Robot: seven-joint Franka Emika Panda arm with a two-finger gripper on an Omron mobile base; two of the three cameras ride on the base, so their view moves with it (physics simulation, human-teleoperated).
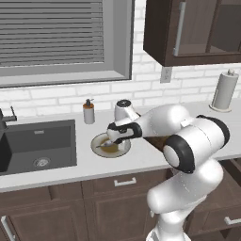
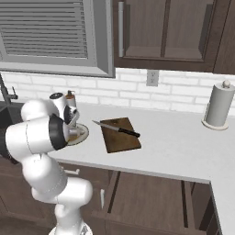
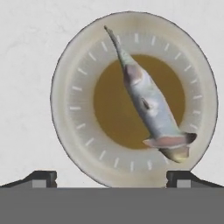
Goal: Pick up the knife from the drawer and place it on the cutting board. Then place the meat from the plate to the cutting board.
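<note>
The pale grey-white meat (image 3: 148, 105) lies slantwise across the plate (image 3: 74, 87), a round beige dish with a brownish centre. My gripper (image 3: 111, 179) hovers straight above it, open, fingertips (image 3: 43, 178) set wide apart and nothing between them. From the left base view the gripper (image 1: 111, 140) hangs over the plate (image 1: 122, 148) beside the sink. The knife (image 2: 117, 128), silver blade and black handle, rests across the dark brown cutting board (image 2: 120, 137), to the right of the plate (image 2: 81, 134). Below the counter the drawer (image 2: 147, 197) stands pulled out.
A dark sink (image 1: 40, 146) lies left of the plate, with a soap dispenser (image 1: 88, 112) behind it. A paper towel roll (image 2: 217, 105) stands at the far right of the counter. Wall cabinets (image 2: 160, 32) hang above the board.
</note>
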